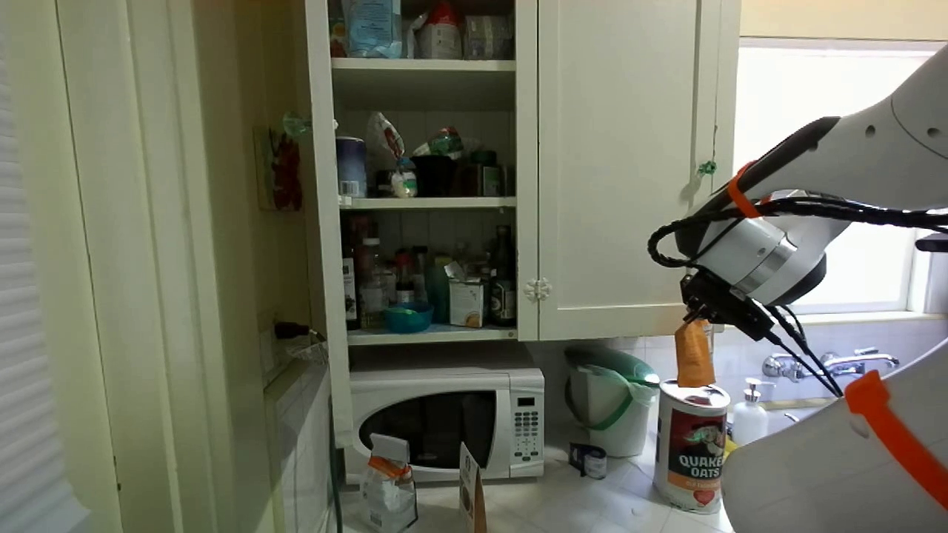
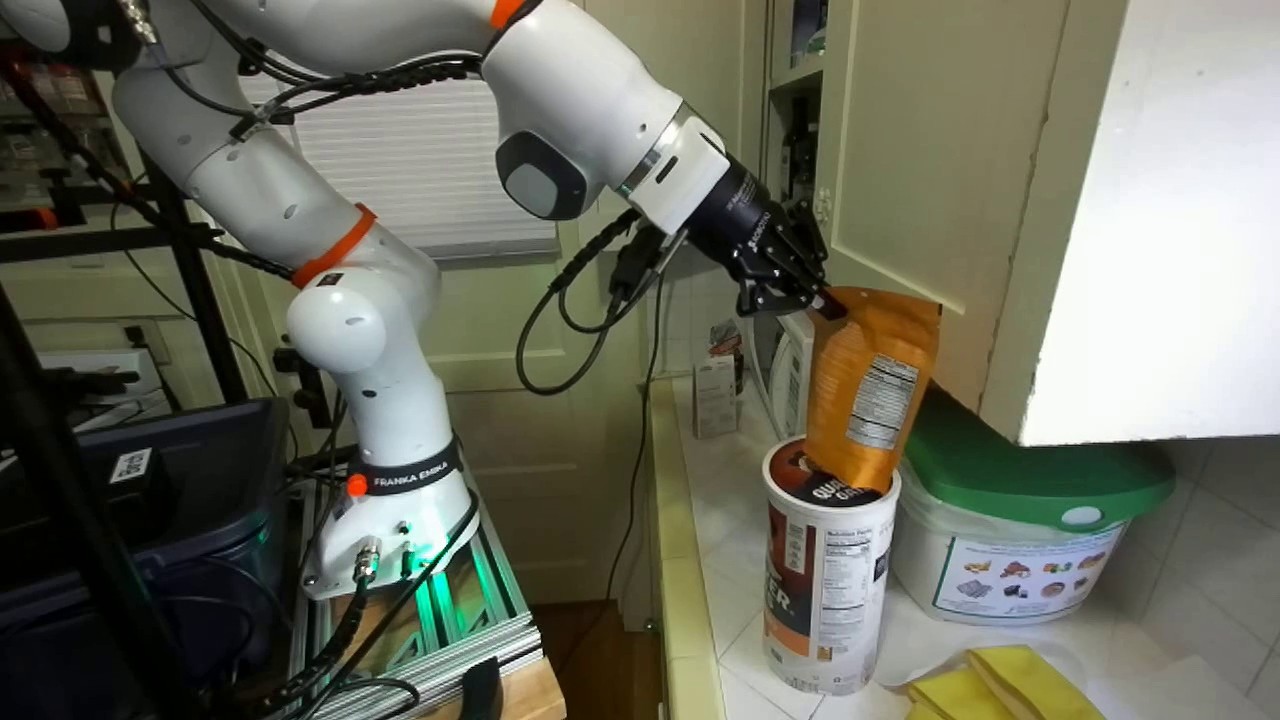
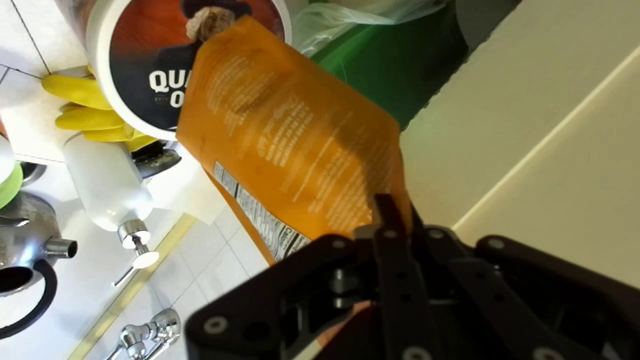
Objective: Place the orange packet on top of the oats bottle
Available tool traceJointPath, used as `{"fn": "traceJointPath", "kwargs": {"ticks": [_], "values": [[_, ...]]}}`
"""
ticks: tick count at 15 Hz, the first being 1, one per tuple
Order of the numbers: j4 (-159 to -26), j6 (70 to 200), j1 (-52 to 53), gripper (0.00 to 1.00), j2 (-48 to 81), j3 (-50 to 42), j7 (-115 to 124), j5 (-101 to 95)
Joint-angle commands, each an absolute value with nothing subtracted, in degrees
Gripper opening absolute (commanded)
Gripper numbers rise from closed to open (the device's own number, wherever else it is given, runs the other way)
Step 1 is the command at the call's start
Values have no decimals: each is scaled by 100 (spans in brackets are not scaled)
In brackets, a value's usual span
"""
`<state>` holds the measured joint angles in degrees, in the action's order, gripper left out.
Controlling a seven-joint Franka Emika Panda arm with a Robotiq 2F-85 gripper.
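Pincer (image 2: 830, 303) drawn narrow, clamped on the orange packet (image 2: 845, 410) at its upper edge, near a corner. Packet hangs down, slightly tilted, nutrition panel (image 2: 884, 402) facing out in an exterior view. Its lower end is at the lid (image 3: 135, 45) of the oats bottle (image 1: 675, 451), covering part of that lid in the wrist view; contact, cannot tell. Oats bottle upright on the white tiled counter (image 2: 735, 530), near the yellow edging (image 2: 676, 560). Arm (image 2: 600, 90) angles down to it from above.

Just beside the oats bottle: white tub (image 1: 615, 418) with green cover (image 2: 1010, 470), in both exterior views. Yellow gloves (image 3: 85, 95) near too, pale pump dispenser (image 3: 107, 180) next to them. Farther out, metal kettle (image 3: 30, 225) and faucet (image 3: 150, 332), both cut off in the wrist view.

Along the counter: small dark item (image 1: 590, 460) by the tub, too small to tell; white microwave (image 1: 526, 429); in front of it, white bag (image 1: 389, 503) with orange band and upright carton (image 1: 469, 488), nearly edge-on. Above, shelves (image 1: 424, 203) crowded with bottles, jars, bags; teal bowl (image 1: 408, 318) on the lowest. Cabinet door (image 1: 622, 148) closed beside them. Arm base (image 2: 400, 530) on metal rails, dark bin (image 2: 150, 470) alongside.
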<state>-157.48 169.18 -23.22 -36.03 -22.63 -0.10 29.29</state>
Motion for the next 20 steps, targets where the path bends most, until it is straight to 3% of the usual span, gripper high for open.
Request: {"fn": "traceJointPath", "kwargs": {"ticks": [1,13,14,15,20], "values": [[-15748,16866,-2426,1,-3540,-2083,-6,2988],[-15761,16806,-2510,1,-3282,-1798,-5,2961],[-15761,16778,-2490,26,-3307,-1818,-45,2961],[-15761,16750,-2471,28,-3335,-1840,-77,2967],[-15742,16851,-1978,64,-3854,-2227,-758,3295]]}}
